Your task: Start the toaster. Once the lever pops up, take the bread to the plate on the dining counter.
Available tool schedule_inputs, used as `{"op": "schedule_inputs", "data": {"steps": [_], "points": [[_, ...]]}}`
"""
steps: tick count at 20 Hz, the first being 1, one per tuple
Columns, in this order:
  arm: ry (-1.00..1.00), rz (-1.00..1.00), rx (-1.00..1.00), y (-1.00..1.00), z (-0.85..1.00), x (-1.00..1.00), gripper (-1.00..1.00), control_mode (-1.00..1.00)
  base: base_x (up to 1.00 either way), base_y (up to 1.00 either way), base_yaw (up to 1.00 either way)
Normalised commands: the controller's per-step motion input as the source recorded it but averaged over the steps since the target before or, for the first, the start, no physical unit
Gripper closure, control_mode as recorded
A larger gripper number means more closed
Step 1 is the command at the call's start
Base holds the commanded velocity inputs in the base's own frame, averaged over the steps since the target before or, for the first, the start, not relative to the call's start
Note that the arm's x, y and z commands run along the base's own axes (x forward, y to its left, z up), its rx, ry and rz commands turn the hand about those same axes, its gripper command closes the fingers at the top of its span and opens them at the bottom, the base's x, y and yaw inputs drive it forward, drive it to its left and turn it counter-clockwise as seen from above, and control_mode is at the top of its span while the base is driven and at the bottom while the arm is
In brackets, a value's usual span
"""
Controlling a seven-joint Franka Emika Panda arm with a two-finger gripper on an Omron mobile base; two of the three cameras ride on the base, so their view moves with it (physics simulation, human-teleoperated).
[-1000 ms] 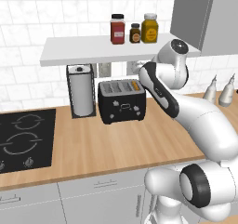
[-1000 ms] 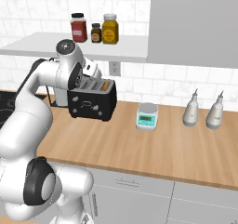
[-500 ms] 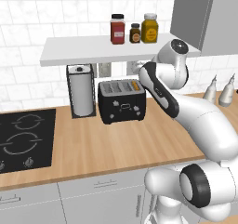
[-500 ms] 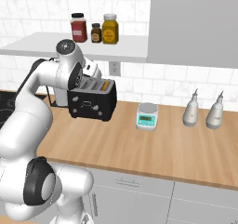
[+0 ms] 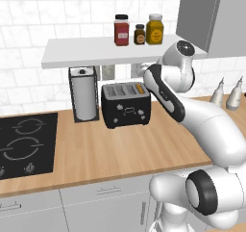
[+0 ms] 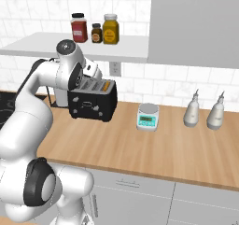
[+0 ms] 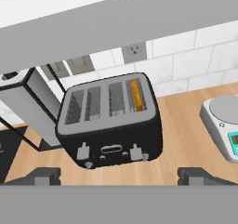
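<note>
The toaster (image 5: pixel 126 105) stands on the wood worktop (image 5: pixel 110 149) under the white shelf (image 5: pixel 96 50), just right of the paper-towel holder (image 5: pixel 82 94) and with a wall socket (image 7: pixel 134 52) behind it. Its top has four slots, and the bread (image 7: pixel 136 94) sits down in the one farthest right — a golden-orange strip level with the slot's rim, seen from the right base camera as a small tan edge at the toaster's right end (image 6: pixel 107 86). The front carries two pale levers and small white marks. The gripper (image 7: pixel 119 176) hovers above and in front of the toaster, apart from it, with its two dark fingertips (image 7: pixel 42 176) spread wide to either side and nothing between them. From the left base camera the arm's forearm runs past the toaster's right end, up under the shelf edge; the hand itself is hard to make out there. On the shelf stand three jars (image 5: pixel 139 30) — one red, one small and dark, one yellow. A green-and-white kitchen scale (image 6: pixel 148 116) rests on the worktop to the right of the toaster, well apart from it, and two pale bottles (image 6: pixel 204 112) stand farther right still. A black hob (image 5: pixel 24 144) is set into the worktop at the left.
</note>
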Motion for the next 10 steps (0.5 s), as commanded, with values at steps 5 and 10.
{"op": "schedule_inputs", "data": {"steps": [5, 10], "points": [[0.0, 0.0, 0.0, 0.0, 0.0, 0.0, -1.0, -1.0, 0.0, 0.0, 0.0], [0.0, 0.0, 0.0, 0.0, 0.0, 0.0, -1.0, -1.0, 0.0, 0.0, 0.0]]}}
